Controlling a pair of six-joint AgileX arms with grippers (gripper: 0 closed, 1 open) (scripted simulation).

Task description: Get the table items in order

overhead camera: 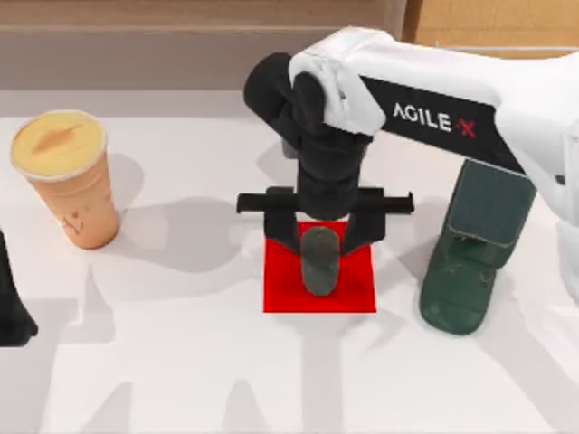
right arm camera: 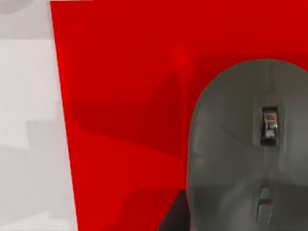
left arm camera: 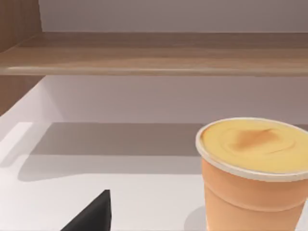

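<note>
Mouse (overhead camera: 319,260) is seen lying on the red square (overhead camera: 282,287), long axis pointing toward the table's near edge, roughly centred on the pad. Right tool (overhead camera: 320,237) is placed directly over it, fingers straddling the mouse's far end, one on each side. Whether the pads are actually pressing the shell or just standing beside it can't be told from above; in the right wrist view the mouse (right arm camera: 250,154) is seen close up on the red square (right arm camera: 125,96), with a dark finger edge (right arm camera: 174,216) right at its flank, so contact looks likely but isn't confirmed. Jaw spread is narrow, about mouse width.

Judged step: mouse being set on, or just released onto, the pad. Pad looks like the intended home for it, which would explain the squared-up alignment.

Cup (overhead camera: 65,176) stands upright on the table (overhead camera: 181,380) at the left, well apart from the pad, no lid on. It is seen again in the left wrist view (left arm camera: 255,168), near the left tool (left arm camera: 91,214), which is parked at the left table edge; its opening can't be told.

Green stand (overhead camera: 470,262) sits just right of the pad, hinged back leaning, presumably meant for the phone. Wooden cabinet (overhead camera: 488,23) runs along the far side.
</note>
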